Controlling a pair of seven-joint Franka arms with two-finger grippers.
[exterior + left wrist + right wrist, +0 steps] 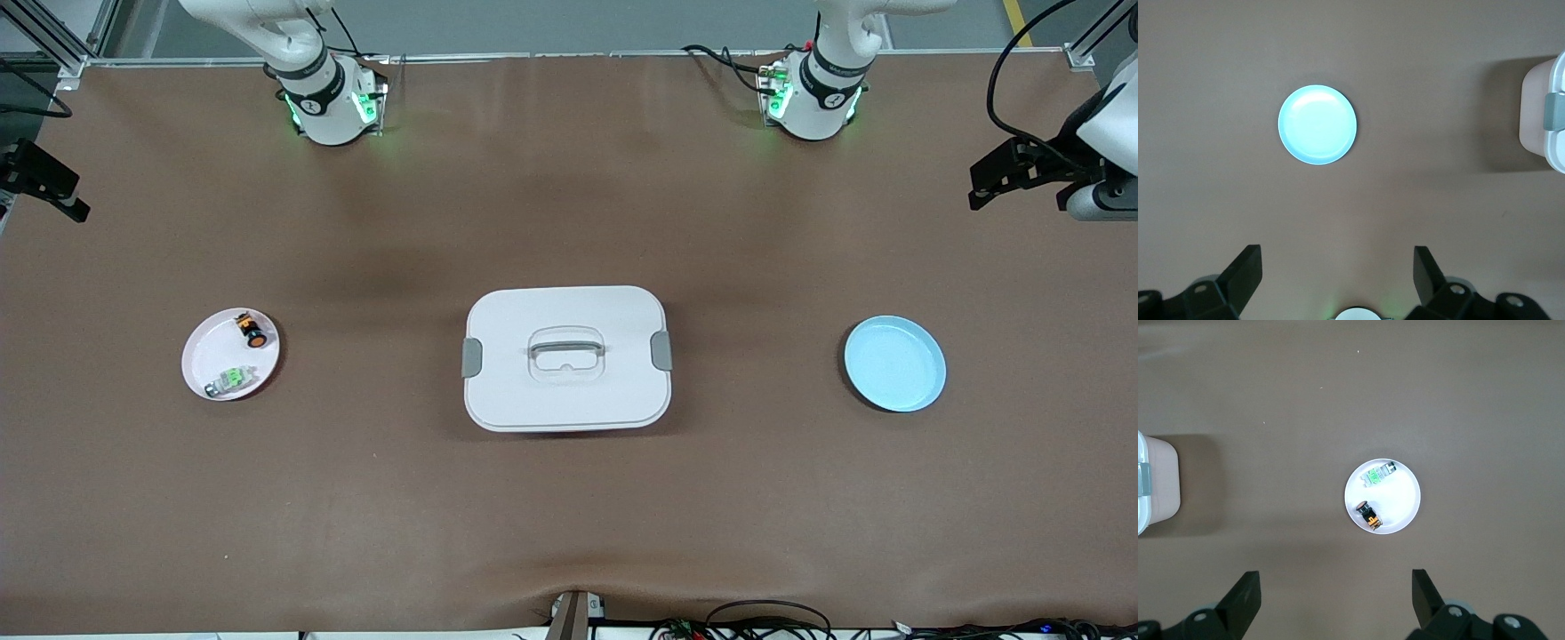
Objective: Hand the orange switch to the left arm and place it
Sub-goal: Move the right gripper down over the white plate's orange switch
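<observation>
Orange switch (252,331) lies on the white plate (201,351) at the right arm's bench end; right tool (1336,600) hovers above, fingers apart, left tool (1338,273) likewise.

Counts, landmark = box (566,358):

- Boxes: one, white, grey latches, mid-desk.
- Plates: two. Pink plate (230,354) toward right arm's end from box; blue plate (894,364) toward left arm's end from box.
- Switches: two, both on pink plate: orange switch (251,329), green switch (230,380).
- Arms: two.
- Pincers: two, left pincer (1337,280), right pincer (1336,600), both spread wide, holding nothing.
</observation>
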